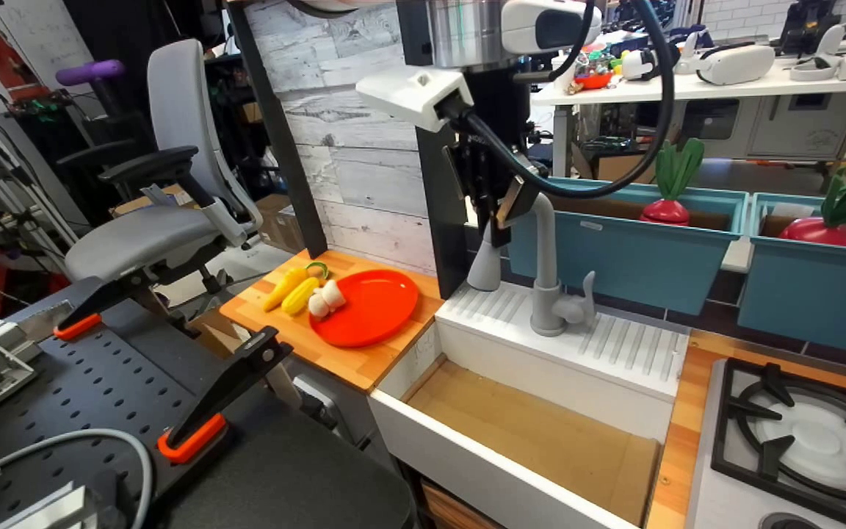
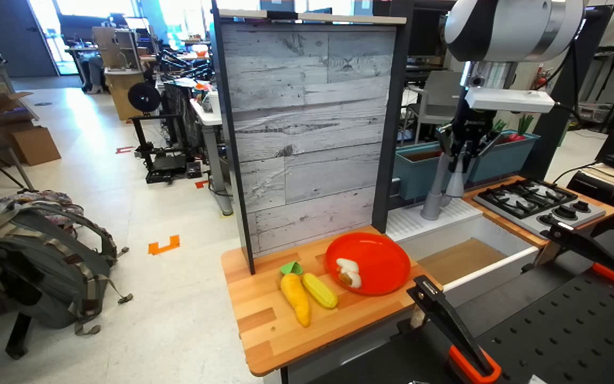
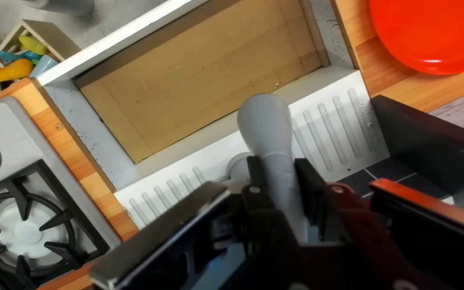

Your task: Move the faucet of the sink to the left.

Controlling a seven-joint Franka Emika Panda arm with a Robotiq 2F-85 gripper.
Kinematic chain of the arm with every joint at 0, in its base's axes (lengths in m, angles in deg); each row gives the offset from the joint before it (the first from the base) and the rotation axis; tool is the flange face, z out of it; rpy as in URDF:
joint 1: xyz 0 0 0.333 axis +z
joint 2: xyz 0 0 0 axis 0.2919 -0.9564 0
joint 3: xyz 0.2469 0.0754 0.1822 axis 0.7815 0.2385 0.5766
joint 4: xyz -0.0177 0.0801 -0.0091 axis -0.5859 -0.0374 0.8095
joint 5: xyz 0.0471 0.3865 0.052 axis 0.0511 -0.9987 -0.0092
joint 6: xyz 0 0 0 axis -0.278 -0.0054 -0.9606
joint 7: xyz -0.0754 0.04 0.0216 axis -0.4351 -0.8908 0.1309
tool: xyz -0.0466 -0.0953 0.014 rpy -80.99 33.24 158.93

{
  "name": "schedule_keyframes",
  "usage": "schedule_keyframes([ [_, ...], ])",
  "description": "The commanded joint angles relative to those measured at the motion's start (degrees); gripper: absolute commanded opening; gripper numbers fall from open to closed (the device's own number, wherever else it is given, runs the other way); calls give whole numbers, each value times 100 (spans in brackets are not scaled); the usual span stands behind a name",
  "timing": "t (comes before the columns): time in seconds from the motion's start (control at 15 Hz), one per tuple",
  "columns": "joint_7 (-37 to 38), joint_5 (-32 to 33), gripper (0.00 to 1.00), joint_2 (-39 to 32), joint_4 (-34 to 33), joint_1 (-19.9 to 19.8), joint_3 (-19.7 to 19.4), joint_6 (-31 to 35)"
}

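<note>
Teal planters (image 1: 614,264) sit behind the sink (image 1: 467,466), over which the faucet (image 1: 545,250) arches, its down-sloping spout running between the gripper's (image 3: 279,164) jaws, closed snugly on it.

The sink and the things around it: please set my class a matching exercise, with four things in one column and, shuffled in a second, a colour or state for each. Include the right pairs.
Column 1
1. faucet
2. sink
3. plate
4. bins

Column 2
A. red
B. partly between the fingers of the gripper
C. teal
D. white-rimmed, brown at the bottom

Right pairs: 1-B; 2-D; 3-A; 4-C
</note>
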Motion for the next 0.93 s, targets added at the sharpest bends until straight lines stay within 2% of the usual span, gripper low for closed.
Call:
schedule_keyframes([
  [0.0, 136, -654, 6, 15, -244, -98, 497, -70],
  [0.47, 331, -1487, 6, -60, -642, -273, 781, -144],
  [0.87, 488, -1753, 6, -118, -723, -277, 761, -107],
])
